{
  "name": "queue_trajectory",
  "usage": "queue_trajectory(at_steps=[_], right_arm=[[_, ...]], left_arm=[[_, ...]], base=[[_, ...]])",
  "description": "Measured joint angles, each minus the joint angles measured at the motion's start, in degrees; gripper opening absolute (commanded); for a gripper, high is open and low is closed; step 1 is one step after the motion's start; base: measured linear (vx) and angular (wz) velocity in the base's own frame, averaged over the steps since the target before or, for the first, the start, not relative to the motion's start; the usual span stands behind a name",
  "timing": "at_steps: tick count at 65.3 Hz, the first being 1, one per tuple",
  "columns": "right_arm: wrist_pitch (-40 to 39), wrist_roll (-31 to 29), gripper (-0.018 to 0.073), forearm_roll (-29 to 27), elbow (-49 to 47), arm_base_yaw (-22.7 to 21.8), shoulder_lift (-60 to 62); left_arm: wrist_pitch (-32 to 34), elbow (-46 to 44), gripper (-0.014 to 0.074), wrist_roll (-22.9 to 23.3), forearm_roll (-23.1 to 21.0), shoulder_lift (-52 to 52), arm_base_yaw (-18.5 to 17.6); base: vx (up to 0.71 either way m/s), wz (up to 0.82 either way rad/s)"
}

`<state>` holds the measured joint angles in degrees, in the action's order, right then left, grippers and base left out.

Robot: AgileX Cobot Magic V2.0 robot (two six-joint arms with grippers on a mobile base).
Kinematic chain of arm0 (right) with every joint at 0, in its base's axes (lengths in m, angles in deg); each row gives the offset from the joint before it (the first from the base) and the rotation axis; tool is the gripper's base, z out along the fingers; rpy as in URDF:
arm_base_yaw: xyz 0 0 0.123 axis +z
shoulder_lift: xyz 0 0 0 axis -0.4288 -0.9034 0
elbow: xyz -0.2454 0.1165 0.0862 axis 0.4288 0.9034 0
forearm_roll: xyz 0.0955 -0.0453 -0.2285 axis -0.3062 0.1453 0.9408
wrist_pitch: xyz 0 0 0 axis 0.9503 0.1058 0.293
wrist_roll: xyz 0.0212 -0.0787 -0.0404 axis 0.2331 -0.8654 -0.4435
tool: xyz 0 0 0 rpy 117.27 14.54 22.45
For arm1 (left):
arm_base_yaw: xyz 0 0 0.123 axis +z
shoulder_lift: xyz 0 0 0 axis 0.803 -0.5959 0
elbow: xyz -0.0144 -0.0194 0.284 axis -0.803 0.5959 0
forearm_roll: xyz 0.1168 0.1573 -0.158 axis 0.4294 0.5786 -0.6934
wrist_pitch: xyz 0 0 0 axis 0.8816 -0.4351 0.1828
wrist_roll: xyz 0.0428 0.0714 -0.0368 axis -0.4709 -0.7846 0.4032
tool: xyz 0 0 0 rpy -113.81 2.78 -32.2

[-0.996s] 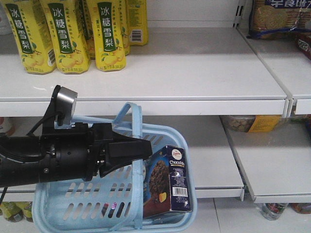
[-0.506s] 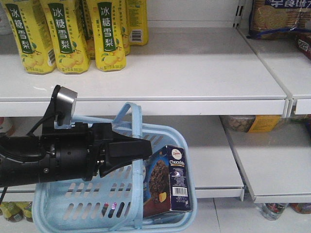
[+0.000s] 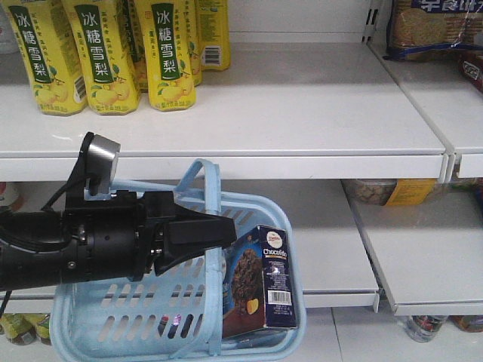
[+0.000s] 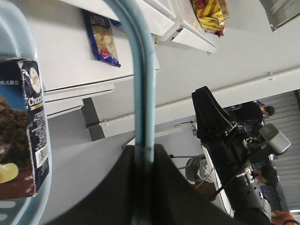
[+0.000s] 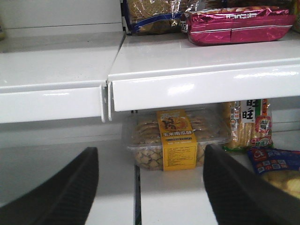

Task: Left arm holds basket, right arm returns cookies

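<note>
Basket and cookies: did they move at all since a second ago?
Nothing visibly changed. The left gripper is still shut on the basket handle in the same spot, and the cookies still stand at the basket's right end.

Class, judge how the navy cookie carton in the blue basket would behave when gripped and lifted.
The cookies carton looks like printed card: probably stiff and light, yet crushable if squeezed hard. Tall, narrow and tilted in the basket, it would likely tip over if nudged.
</note>
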<state>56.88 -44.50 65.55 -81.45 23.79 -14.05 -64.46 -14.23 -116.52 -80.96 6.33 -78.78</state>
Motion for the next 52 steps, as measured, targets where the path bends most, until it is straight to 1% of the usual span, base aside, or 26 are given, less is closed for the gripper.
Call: queue_trajectory(at_steps=[3, 9, 19, 32, 41, 46, 52], right_arm=[[0.0, 0.3, 0.0522, -1.3, 0.0, 0.4, -0.3], [1.1, 0.6, 0.0524, -3.7, -0.4, 2.8, -1.9], [5.4, 0.8, 0.0524, -5.7, -3.6, 9.6, -7.3], [11.7, 0.7, 0.0522, -15.7, -11.0, 19.6, -17.5], [14.0, -1.4, 0.0522, -22.0, -16.1, 26.8, -24.9], [14.4, -3.3, 0.0522, -24.4, -18.3, 30.5, -28.9], [15.0, -5.3, 0.0522, -26.8, -20.2, 33.1, -32.9]], left_arm=[[0.0, 0.0, -0.0003, 0.0, 0.0, 0.0, 0.0], [0.0, 0.0, -0.0003, 0.0, 0.0, 0.0, 0.0], [0.0, 0.0, -0.0003, 0.0, 0.0, 0.0, 0.0], [0.0, 0.0, -0.0003, 0.0, 0.0, 0.0, 0.0], [0.0, 0.0, -0.0003, 0.0, 0.0, 0.0, 0.0], [0.0, 0.0, -0.0003, 0.0, 0.0, 0.0, 0.0], [0.0, 0.0, -0.0003, 0.0, 0.0, 0.0, 0.0]], base=[[0.0, 0.0], [0.0, 0.0], [0.0, 0.0], [0.0, 0.0], [0.0, 0.0], [0.0, 0.0], [0.0, 0.0]])
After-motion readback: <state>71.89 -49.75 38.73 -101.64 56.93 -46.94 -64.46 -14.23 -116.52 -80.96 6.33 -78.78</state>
